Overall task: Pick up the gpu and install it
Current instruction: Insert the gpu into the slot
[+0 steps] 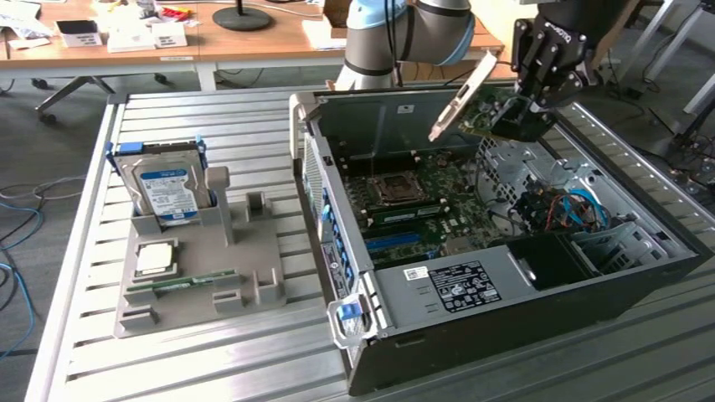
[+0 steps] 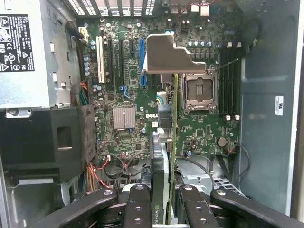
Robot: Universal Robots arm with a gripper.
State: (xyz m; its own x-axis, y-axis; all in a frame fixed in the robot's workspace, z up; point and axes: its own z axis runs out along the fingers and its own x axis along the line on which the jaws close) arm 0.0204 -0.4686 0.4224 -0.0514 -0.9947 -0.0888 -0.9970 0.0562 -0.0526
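Gripping: we find the gripper (image 1: 516, 115) (image 2: 166, 202) closed on the gpu (image 1: 478, 107) (image 2: 174, 133), its two black fingers (image 2: 139, 199) pressed to either face of the card.
Gpu: held in the air above the open computer case (image 1: 625, 293), near the case's far end in the exterior view. It is tilted, with its silver bracket (image 1: 464, 99) (image 2: 166, 54) leading, and it is clear of the board below.
Wrist view: we look down the card edge-on. Its thin green edge runs just beside the processor socket (image 2: 199, 90), and the bracket partly covers the slots beyond, next to a blue slot (image 2: 142, 61).
Motherboard: green, lying flat in the case (image 1: 447, 209) (image 2: 128, 80), with the bare socket (image 1: 393, 190) near its middle and a small silver heatsink (image 2: 123, 117) apart from it.
Power supply: a grey box with a label (image 1: 470, 285) (image 2: 23, 57), at the case's near end in the exterior view.
Tray: a grey parts holder (image 1: 223, 276) to the exterior view's left of the case. A silver hard drive with a blue label (image 1: 164, 188) stands upright in it, with a processor chip (image 1: 154, 258) and a narrow green memory stick (image 1: 184, 283) lying in front.
Table: slatted metal (image 1: 201, 360), bearing both case and tray, with a wooden desk (image 1: 268, 38) behind.
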